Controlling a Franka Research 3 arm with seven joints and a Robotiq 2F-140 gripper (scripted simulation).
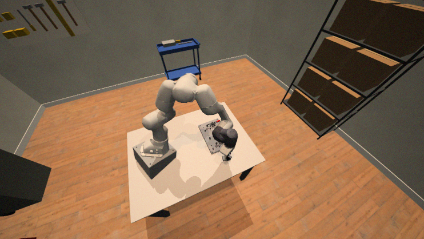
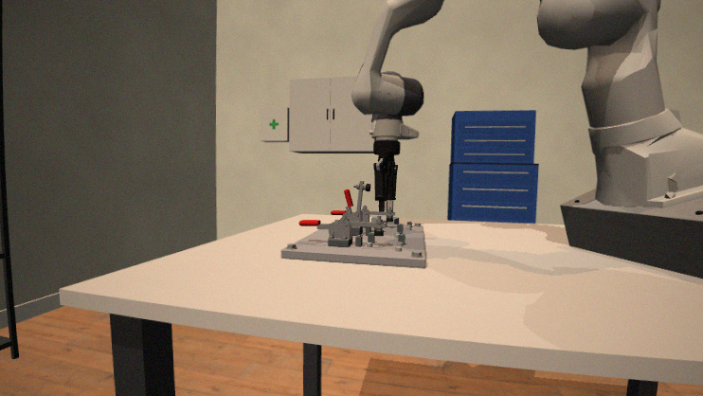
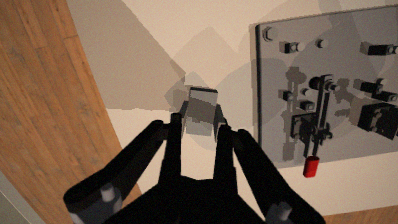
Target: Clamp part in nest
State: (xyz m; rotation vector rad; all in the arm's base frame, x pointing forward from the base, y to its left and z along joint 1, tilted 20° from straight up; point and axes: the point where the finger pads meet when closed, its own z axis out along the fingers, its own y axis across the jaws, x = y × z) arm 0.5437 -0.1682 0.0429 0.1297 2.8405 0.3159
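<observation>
The part point(image 3: 202, 102), a grey block, is on the table beside the fixture plate point(image 1: 211, 147) point(image 2: 353, 261) point(image 3: 272, 100). My gripper point(image 1: 227, 158) point(image 2: 386, 212) point(image 3: 201, 110) points down over it, with one finger against each long side, shut on it. The part's lower end shows between the fingers; whether it touches the table is unclear. The near clamp's red handle point(image 2: 338, 212) point(image 3: 311, 167) lies level, its bar down. Another red handle point(image 2: 348, 197) stands up, its clamp bar point(image 2: 360, 197) raised. A third red handle point(image 2: 309, 223) lies level. Arm and clamps hide parts of the nests.
The plate carries bolts, small blocks and rest pads; a corner bolt point(image 3: 269, 34) is nearest the part. The raised clamp bar stands up from the plate close to my gripper in the exterior view. The table edge is to the left in the wrist view.
</observation>
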